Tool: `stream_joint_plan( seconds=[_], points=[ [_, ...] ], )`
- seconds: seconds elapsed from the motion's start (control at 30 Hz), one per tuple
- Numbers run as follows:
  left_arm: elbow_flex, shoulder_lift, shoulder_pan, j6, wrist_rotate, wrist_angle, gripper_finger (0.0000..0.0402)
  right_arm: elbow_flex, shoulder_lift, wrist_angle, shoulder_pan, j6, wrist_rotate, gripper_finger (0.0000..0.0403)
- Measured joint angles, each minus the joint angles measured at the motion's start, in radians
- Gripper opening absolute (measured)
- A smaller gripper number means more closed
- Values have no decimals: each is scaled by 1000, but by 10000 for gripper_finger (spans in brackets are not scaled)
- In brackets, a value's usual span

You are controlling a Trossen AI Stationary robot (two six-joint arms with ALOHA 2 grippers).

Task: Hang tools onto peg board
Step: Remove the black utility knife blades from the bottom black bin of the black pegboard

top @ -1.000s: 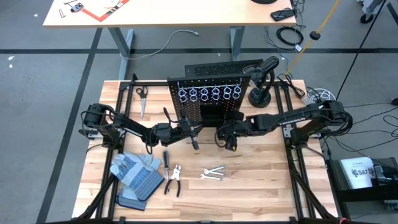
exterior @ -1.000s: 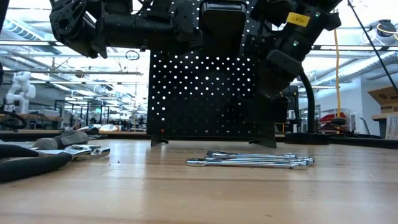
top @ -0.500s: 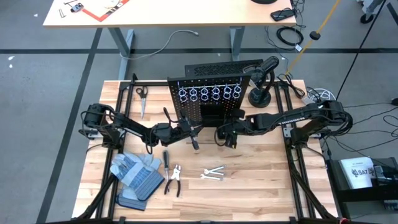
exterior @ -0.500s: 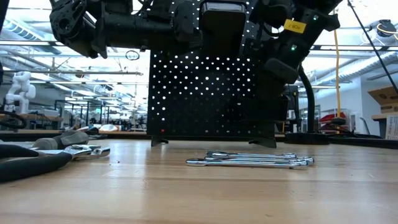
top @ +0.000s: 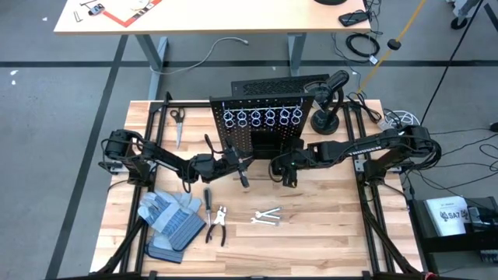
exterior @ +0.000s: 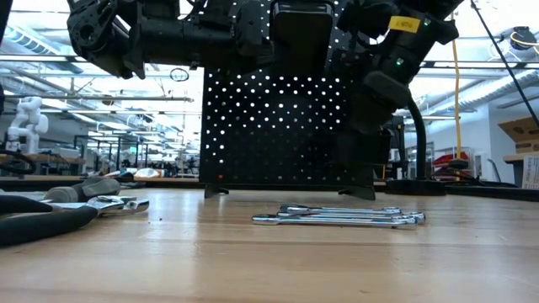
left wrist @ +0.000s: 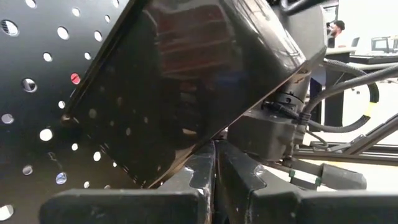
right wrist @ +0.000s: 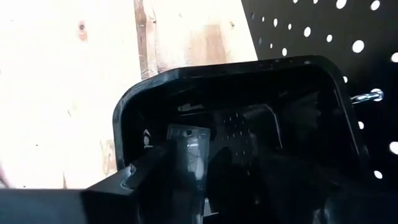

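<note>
Since a second ago only the right hand (top: 289, 178) has changed, opening slightly; everything else lies as it did. Largest first: the wooden surface (top: 327, 225) is bare along its near edge and right side, with open room there. The peg board stands upright at the far middle, its silver ring holders (top: 262, 117) in a row along the top. Both arms meet just in front of its foot. Gloves (top: 171, 218) crowd the near left corner, with pliers (top: 217, 225) and a screwdriver (top: 208, 199) just beside them; the wrenches (top: 266, 217) lie apart, near the middle. Scissors (top: 177, 123) rest at the far left.

A black bin (right wrist: 230, 130) on the board fills the right wrist view; the right hand is part open before a short grey metal piece (right wrist: 190, 146) at the bin's mouth. The left hand (left wrist: 215, 171) is pressed together, close against the bin's underside. From table height both hands are cut off at the top.
</note>
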Motion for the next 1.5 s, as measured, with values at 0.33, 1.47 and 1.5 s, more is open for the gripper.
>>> stream_joint_plan(
  seconds=[0.33,1.47,1.5],
  points=[
    [0,0,0,-32,0,8,31,0,0,36,9,-36,4,276],
    [0,0,0,-32,22,74,31,2,-2,-2,0,-266,-27,274],
    [0,0,0,-31,22,74,31,2,-2,-2,0,-268,-26,274]
  ],
)
